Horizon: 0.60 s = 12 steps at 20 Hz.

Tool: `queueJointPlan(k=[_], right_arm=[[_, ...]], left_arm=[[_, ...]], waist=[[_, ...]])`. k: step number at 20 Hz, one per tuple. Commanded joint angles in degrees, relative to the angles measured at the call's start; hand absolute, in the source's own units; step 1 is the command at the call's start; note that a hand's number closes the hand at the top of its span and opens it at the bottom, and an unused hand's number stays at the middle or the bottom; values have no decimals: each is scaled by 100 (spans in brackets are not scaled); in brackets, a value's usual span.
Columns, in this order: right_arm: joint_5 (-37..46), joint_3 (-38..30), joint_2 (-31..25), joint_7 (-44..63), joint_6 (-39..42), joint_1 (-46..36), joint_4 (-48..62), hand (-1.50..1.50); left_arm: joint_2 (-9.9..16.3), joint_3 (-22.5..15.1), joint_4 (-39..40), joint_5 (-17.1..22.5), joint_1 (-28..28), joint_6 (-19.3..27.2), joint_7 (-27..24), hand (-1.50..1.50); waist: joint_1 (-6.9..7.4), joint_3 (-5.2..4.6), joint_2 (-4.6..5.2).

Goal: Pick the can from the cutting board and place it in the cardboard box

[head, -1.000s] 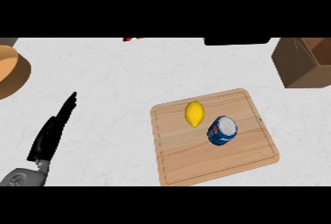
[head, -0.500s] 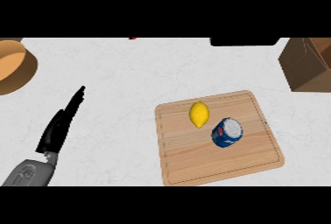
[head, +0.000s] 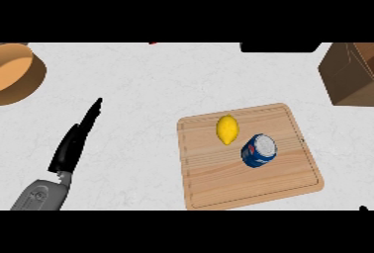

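A blue and white can (head: 258,150) stands upright on the wooden cutting board (head: 219,185), right of centre. A yellow lemon (head: 228,129) rests on the board just left of and beyond the can. The brown cardboard box (head: 352,74) stands at the far right edge, beyond the board. My left hand (head: 73,146) is at the lower left with straight fingers pointing away, well left of the board and holding nothing. A small black tip of my right hand (head: 363,208) shows at the lower right edge.
A round wooden bowl (head: 15,74) sits at the far left edge. A dark object (head: 281,47) lies along the far edge of the white counter, with a small red thing (head: 153,43) further left.
My left hand has moved forward and slightly right. The board, can and box have slid a little to the right in the view, and more of the bowl shows.
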Motion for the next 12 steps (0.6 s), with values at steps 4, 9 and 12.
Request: queueJointPlan(k=[4,9,12], right_arm=[[954,409,0,1697,634,-1600,583,-150],[833,127,-16,1781,727,-2075,859,-150],[1441,522,0,2275,606,-2359,711,-150]], left_arm=[[-141,84,58,-214,69,-39,-78,0],[-372,143,-161,-415,-44,-44,396,0],[-55,491,6,-171,-175,-530,136,0]], waist=[[6,9,-15],[-35,12,-30],[-34,10,-29]])
